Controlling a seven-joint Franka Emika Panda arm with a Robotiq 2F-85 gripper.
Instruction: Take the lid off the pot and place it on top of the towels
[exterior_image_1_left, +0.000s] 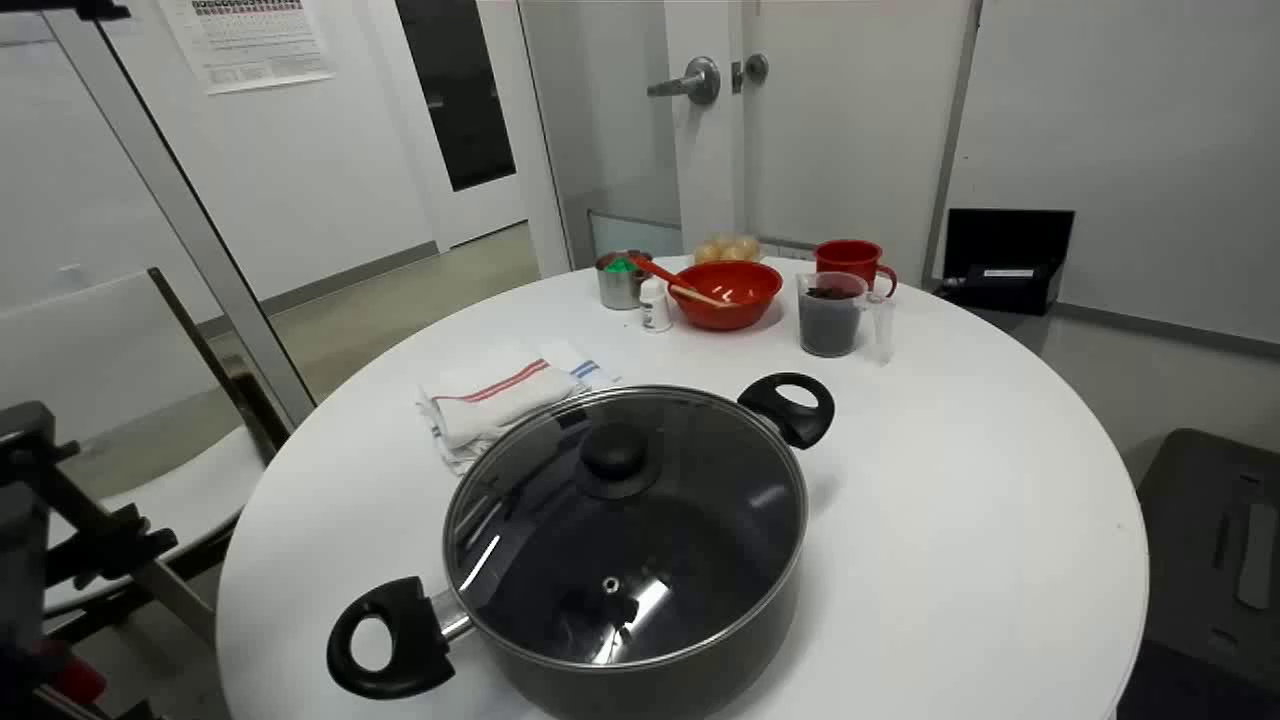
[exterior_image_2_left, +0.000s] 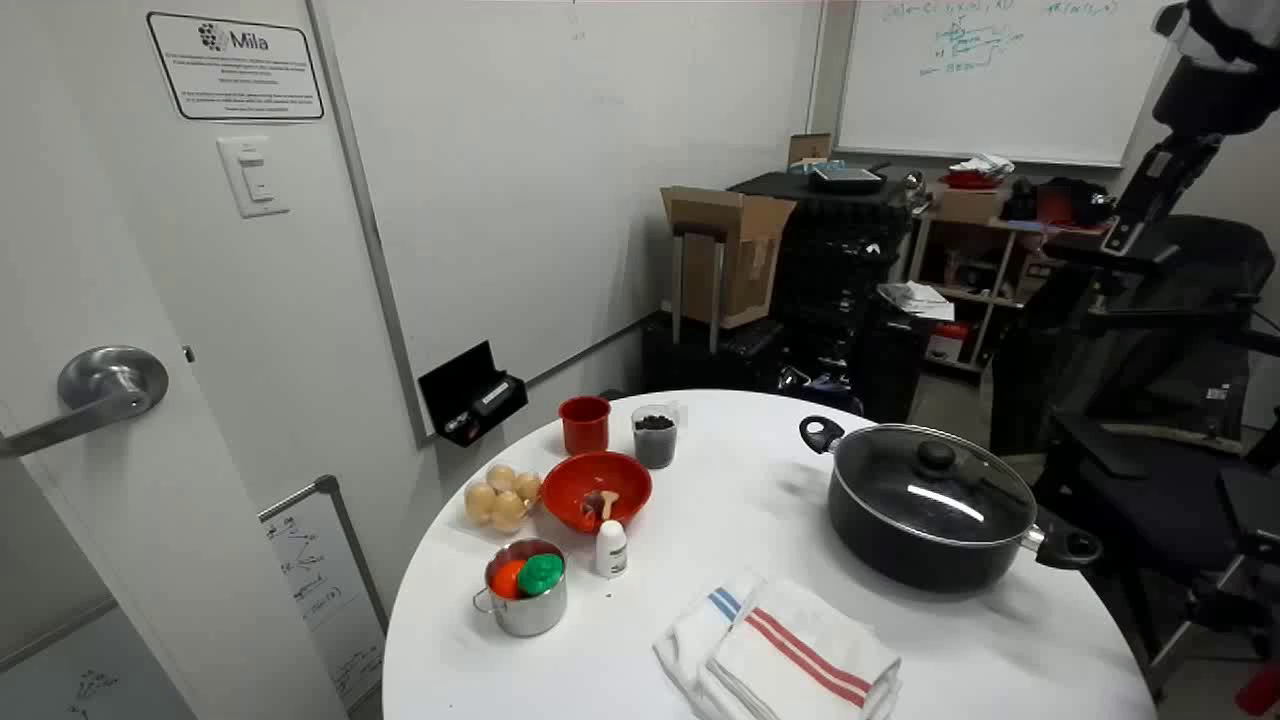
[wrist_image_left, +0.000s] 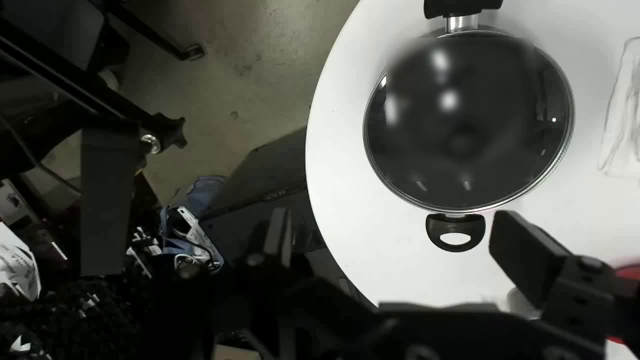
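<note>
The glass lid (exterior_image_1_left: 690, 530) with its black knob sits on the black pot (exterior_image_1_left: 680, 690) on the round white table. Both also show in an exterior view, the lid (exterior_image_2_left: 940, 490) on the pot (exterior_image_2_left: 900, 550). The folded white towels with red and blue stripes (exterior_image_2_left: 800, 650) lie beside the pot; they also show in an exterior view (exterior_image_1_left: 500, 395) and at the right edge of the wrist view (wrist_image_left: 625, 110). My gripper (wrist_image_left: 392, 225) is open and empty, above the table's level with the pot below it. It also shows at the upper right in an exterior view (exterior_image_2_left: 1125, 240).
On the table's far part stand a red bowl (exterior_image_1_left: 725, 315), a red mug (exterior_image_2_left: 585, 425), a clear cup with dark contents (exterior_image_2_left: 654, 445), a white bottle (exterior_image_2_left: 611, 550), a small steel pot (exterior_image_2_left: 530, 610) and several round tan items (exterior_image_2_left: 500, 500). A white chair (exterior_image_1_left: 190, 490) is beside the table.
</note>
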